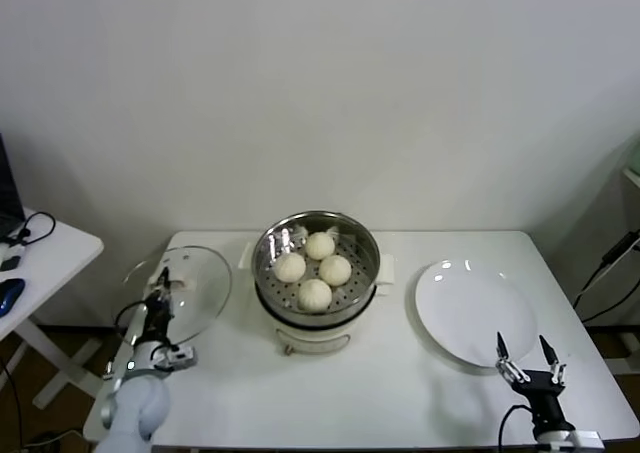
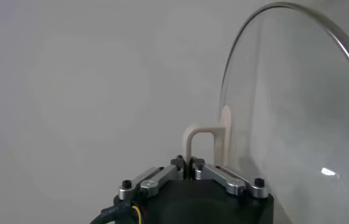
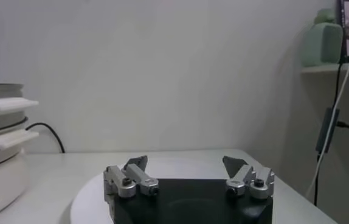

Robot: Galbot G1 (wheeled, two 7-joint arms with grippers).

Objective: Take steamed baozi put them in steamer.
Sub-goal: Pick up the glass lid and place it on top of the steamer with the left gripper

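Head view: four baozi (image 1: 313, 270) sat in the steamer (image 1: 316, 278) mid-table (image 1: 400, 393), well apart from both end effectors. The buns looked soft and light, best cupped gently at the sides.

Left wrist: the left end effector (image 2: 188, 163) was clenched on the lid's (image 2: 302, 115) handle (image 2: 208, 139).

Right wrist: the right end effector (image 3: 186, 165) gaped, released, over the plate (image 3: 89, 193).

The white surface (image 1: 380, 393) carries the steamer (image 1: 316, 278) near the middle of its far edge, a white plate (image 1: 470, 313) toward its right edge, and a glass lid (image 1: 195, 288) at its left edge.
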